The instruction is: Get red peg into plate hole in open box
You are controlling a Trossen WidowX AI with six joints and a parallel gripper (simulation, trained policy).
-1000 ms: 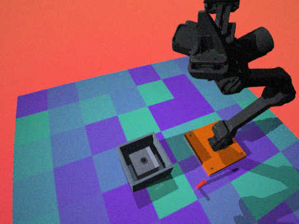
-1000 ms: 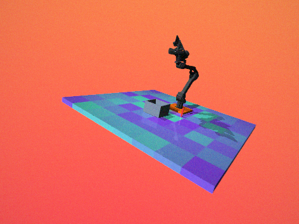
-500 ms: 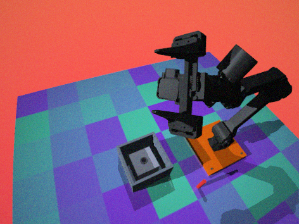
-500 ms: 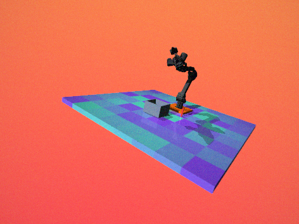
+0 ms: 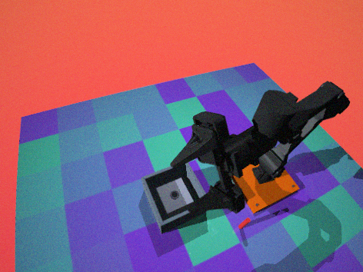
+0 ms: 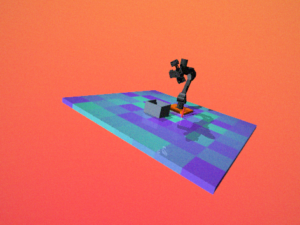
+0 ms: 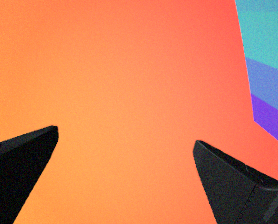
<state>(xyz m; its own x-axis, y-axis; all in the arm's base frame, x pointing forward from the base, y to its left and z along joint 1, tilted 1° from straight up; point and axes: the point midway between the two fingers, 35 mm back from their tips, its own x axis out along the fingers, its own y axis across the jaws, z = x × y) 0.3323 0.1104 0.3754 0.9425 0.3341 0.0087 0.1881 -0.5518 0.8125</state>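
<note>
The gripper (image 5: 178, 190) (image 6: 175, 71) (image 7: 128, 139) is raised, fingers spread and unloaded. The red peg (image 5: 244, 223) (image 6: 182, 112) stands outside the open box (image 5: 151, 200) (image 6: 153, 109), near the orange base plate (image 5: 289, 190) (image 6: 190, 111).

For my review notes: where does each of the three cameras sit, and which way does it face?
Top: high above the table, looking down at a slant; arm, open gripper and orange base plate show.
Exterior: off to one side, farther back, looking slightly down; the whole arm shows.
Wrist: on the hand, looking out past two fingertips toward the orange-red background and a table edge.
Shared: top and exterior both show the box and red peg.
</note>
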